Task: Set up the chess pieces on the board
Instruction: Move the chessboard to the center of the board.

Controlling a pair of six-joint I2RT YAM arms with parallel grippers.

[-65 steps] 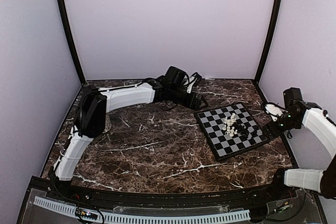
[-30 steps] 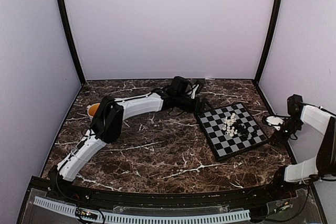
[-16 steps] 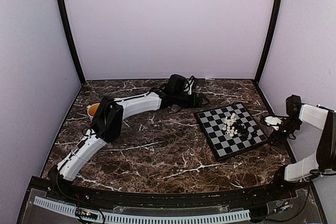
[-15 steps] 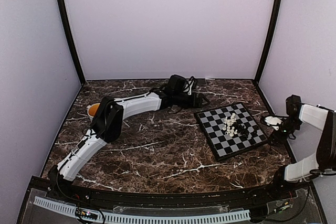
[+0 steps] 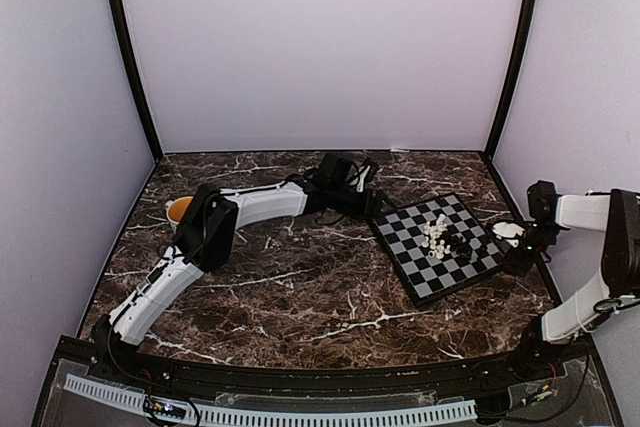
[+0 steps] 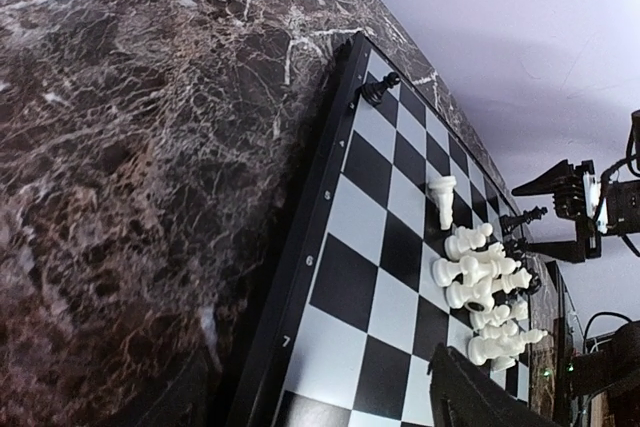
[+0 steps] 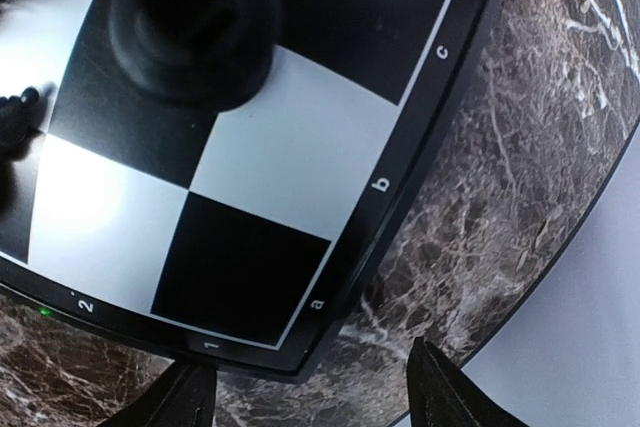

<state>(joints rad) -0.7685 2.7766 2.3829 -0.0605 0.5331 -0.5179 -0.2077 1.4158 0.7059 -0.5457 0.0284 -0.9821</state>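
Chess pieces [image 5: 446,238] heaped in the middle of the board [image 5: 425,280]; setup looks barely begun. Left gripper [image 6: 330,392] at its left edge, right gripper [image 7: 310,387] over its right corner, both spread, empty. Next: isolate one piece.

The wide front part of the desk [image 5: 300,297] is bare marble, so a hand could pass there. The left arm [image 5: 250,202] lies across the back left like a long fence, and an orange thing [image 5: 177,209] peeks out beside it by the left wall [image 5: 60,147]. On the board [image 5: 425,282] the near squares are bare, but the chess pieces [image 5: 445,237] lie in a heap in the middle. The right arm [image 5: 585,212] stands at the board's right corner, close to the right wall [image 5: 580,97]
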